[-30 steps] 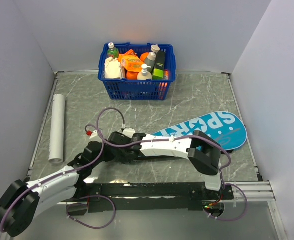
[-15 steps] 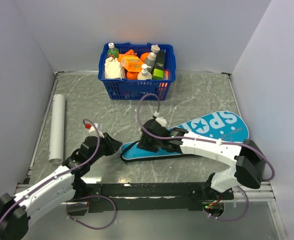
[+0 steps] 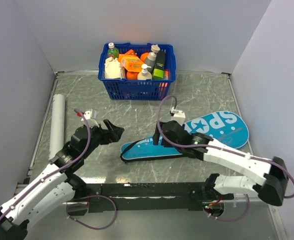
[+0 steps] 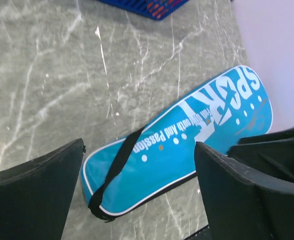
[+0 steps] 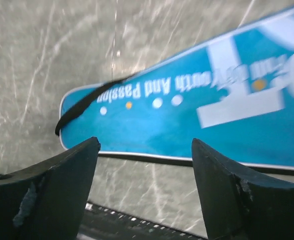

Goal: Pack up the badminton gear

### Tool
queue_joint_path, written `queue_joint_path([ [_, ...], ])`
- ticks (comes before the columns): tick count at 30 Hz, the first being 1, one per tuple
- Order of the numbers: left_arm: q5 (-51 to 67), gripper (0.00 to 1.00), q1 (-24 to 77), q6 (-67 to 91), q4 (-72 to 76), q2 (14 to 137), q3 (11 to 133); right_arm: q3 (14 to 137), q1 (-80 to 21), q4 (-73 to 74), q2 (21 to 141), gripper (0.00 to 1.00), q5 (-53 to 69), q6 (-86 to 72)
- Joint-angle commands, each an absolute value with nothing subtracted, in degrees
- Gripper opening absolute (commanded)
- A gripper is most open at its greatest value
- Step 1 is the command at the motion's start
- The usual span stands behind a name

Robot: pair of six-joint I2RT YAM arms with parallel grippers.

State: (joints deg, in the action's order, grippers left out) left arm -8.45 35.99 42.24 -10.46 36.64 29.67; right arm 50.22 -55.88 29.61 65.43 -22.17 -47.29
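Your right gripper (image 5: 144, 144) has shifted along the case (image 3: 217, 127) lying mid-table, it and the left gripper (image 4: 138, 145) both gaping, empty, so a low pass could snag the strap (image 4: 118, 162) and drag it.

Two arms are seen, the left arm (image 3: 47, 182) and the right arm (image 3: 232, 157), each built of white links and black joints. Along both, purple cables (image 3: 89, 136) are looped. Black wedge-shaped fingers (image 4: 34, 197) are carried by the left end effector (image 3: 114, 131) and the right end effector (image 3: 159, 139).
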Motion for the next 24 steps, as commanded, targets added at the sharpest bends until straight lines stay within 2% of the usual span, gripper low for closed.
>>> queue_joint_path([
  [1, -11.8, 0.97, 36.1, 37.6, -13.4, 38.5, 35.3, 48.9, -56.0, 29.4, 57.1, 0.91, -31.4, -39.7],
  [6, -14.3, 0.96, 36.1, 36.6, -14.8, 40.5, 39.5, 45.4, -56.4, 27.4, 49.6, 0.95, -37.3, -38.9],
  [8, -15.5, 0.96, 36.1, 35.6, -15.2, 41.3, 40.9, 44.3, -56.6, 26.0, 48.8, 1.00, -37.9, -37.5],
  [14, -21.3, 0.96, 36.2, 33.2, -17.1, 43.3, 42.8, 42.7, -56.6, 22.8, 49.6, 1.00, -37.7, -35.2],
  [20, -20.7, 0.96, 36.1, 32.1, -12.8, 43.7, 41.0, 37.5, -56.7, 12.5, 46.3, 1.00, -32.5, -30.7],
  [24, -22.1, 0.96, 36.1, 31.0, -10.3, 45.2, 40.3, 39.0, -56.8, 13.3, 47.8, 1.00, -36.3, -31.9],
])
